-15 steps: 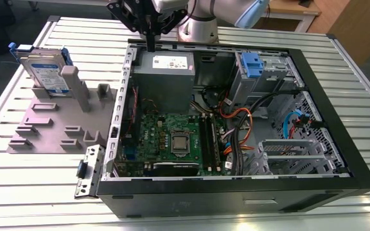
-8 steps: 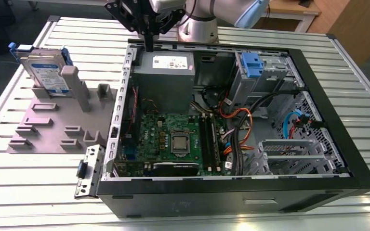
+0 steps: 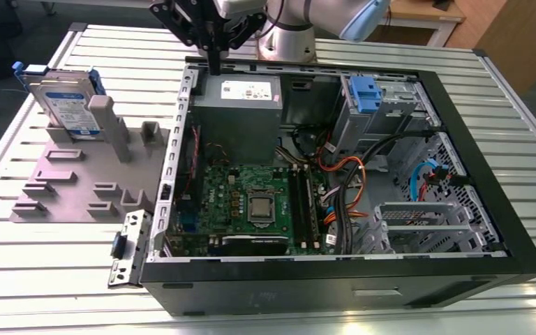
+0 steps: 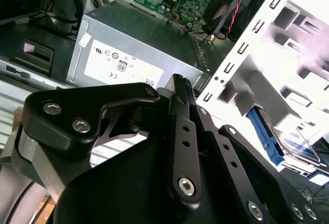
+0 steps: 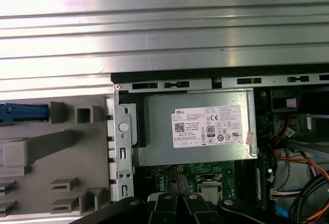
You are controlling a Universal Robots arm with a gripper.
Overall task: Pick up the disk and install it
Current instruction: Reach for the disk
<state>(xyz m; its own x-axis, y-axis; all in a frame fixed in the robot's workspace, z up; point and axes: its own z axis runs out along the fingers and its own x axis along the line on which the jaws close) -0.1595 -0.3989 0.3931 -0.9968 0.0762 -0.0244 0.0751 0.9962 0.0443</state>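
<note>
In the exterior view the picture's top edge cuts off the gripper (image 3: pixel 214 63), and the grey holder's (image 3: pixel 72 174) posts hide the disk's (image 3: pixel 66 105) lower part. The first wrist view crops the disk (image 5: pixel 23 113) to a blue bracket end. In the second wrist view, glare and the case frame (image 4: pixel 257 54) hide most of the disk (image 4: pixel 295 147).

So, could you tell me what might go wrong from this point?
1. The gripper hangs low over the power supply by the case rim; a sideways move toward the disk could clip that rim.
2. The disk stands upright in the grey fixture, so an off-centre grasp might tip it.
3. Loose cables could snag it.
</note>
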